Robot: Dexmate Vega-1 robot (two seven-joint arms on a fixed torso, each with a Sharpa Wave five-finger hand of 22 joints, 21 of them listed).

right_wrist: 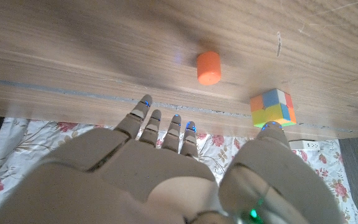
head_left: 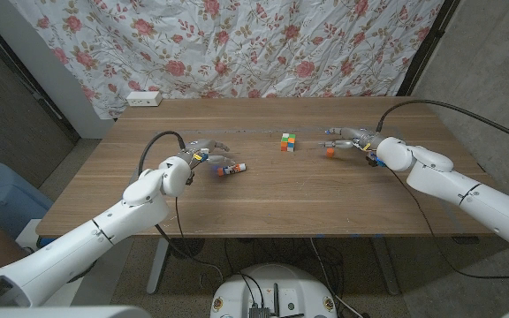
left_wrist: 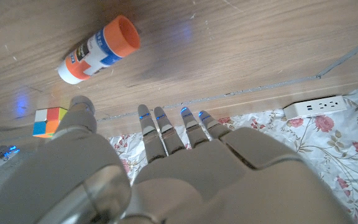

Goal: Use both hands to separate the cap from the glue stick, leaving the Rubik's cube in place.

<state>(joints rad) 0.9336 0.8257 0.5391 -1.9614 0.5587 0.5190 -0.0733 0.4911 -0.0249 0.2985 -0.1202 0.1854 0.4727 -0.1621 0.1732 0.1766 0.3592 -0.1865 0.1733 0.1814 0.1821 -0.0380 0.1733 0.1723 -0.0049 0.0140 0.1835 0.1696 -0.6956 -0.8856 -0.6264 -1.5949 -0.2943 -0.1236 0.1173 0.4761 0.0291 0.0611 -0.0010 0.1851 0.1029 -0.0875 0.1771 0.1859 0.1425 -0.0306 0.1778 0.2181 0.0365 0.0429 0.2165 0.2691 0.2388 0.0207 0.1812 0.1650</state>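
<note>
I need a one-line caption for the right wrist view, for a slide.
Right hand, open and holding nothing, above the wooden table, with the separated orange cap and the Rubik's cube beyond its fingertips.

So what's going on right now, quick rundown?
Left hand and right hand open, holding nothing. Cap off, lying apart from glue stick. Rubik's cube sits between them, nothing in the way.

Even, soft light (wrist foregrounds blurred)

You're working in a makeshift indoor test room: a plain wooden table (head_left: 263,199) before a hung rose-patterned white cloth backdrop (head_left: 237,44), a white power strip (head_left: 143,98) at its edge.
</note>
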